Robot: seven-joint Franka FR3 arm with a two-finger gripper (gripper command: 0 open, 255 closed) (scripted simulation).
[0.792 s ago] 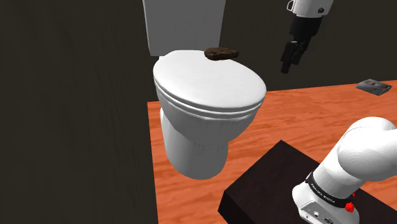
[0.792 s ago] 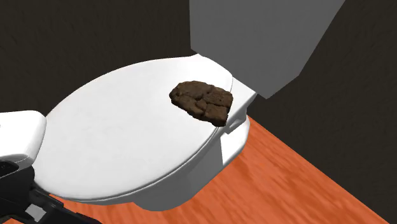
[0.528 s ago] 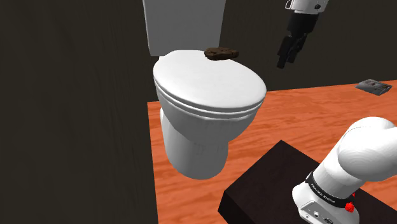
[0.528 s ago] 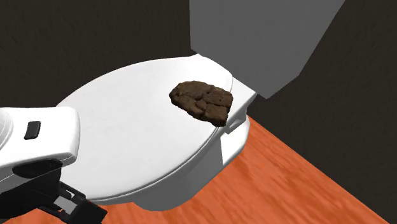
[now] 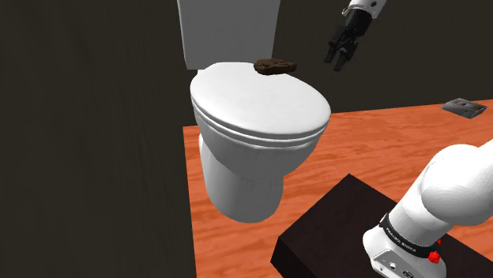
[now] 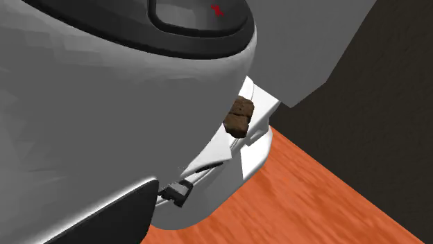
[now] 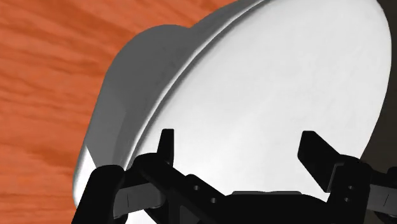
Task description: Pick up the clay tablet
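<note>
Clay tablet (image 5: pixel 275 66): brown, lumpy slab lying flat at the rear of the closed toilet lid (image 5: pixel 261 107), just before the cistern (image 5: pixel 227 28). Probably stiff, brittle and fairly light; pinch it across its narrow sides. Gripper (image 5: pixel 338 61): fingers spread, empty, hanging apart from your tablet.

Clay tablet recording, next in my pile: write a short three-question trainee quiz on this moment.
1. True or false: the tool is shut on the brown tablet.
2. Where on the toilet lid does the tablet lie? A front edge; B middle; C rear, near the tank.
3. Fill in: in the wrist view the tool's fingers stand ____.
Key: 1 false; 2 C; 3 apart.
</note>
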